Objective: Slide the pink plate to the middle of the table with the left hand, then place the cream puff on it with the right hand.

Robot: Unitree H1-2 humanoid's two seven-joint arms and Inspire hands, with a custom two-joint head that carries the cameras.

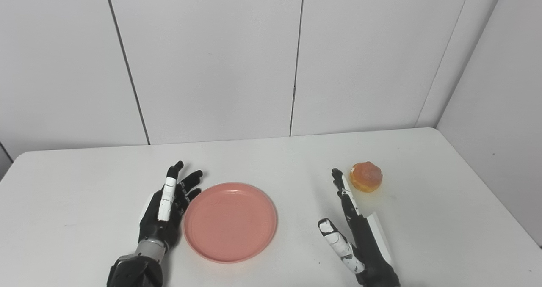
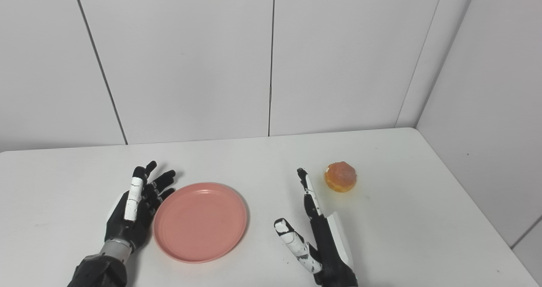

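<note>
The left hand (image 1: 166, 208) is laid low over the white table (image 1: 444, 227), its black fingers with white segments spread apart and extended away from the robot, nothing being held. Directly to the right of this hand, with its left rim just beside the palm and fingers, the pink plate (image 1: 230, 222) is set flat; whether rim and hand actually touch cannot be told. The plate is round, shallow and smooth, with a slightly raised lip and a matte, plastic-like surface, and nothing is carried on it. The right hand (image 1: 353, 232) is held edge-on, its long dark fingers stretched straight forward and its white-tipped thumb splayed out to the left, so the hand is seen open and empty. Just beyond and slightly to the right of this hand's fingertips, the cream puff (image 1: 366, 176) is seated on the table, close to them but apart. It is a small rounded dome with a golden-orange, lightly glossy and uneven crust. The plate is found to the left of the right hand, well apart from the puff. The tabletop is smooth with rounded corners, backed by plain pale wall panels (image 1: 211, 58).
</note>
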